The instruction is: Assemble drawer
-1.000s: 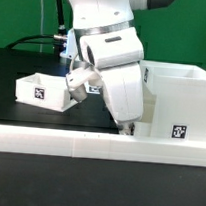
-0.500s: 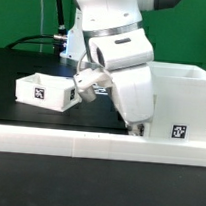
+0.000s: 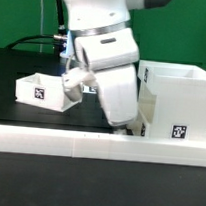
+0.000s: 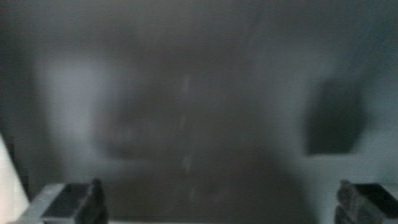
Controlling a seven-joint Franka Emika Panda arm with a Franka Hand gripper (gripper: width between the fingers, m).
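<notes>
The drawer's big housing (image 3: 177,92) stands on the desk (image 3: 15,114), close against the long low wall (image 3: 88,142). I judge the wall is there to brace it when a tray is pushed in. One small tray (image 3: 42,89) lies loose near the hand, on the side away from the housing. The hand (image 4: 222,205) hangs low just beside the housing's wall, its fingers (image 4: 68,200) spread wide with nothing between them. Whether it touches the housing I cannot tell.
</notes>
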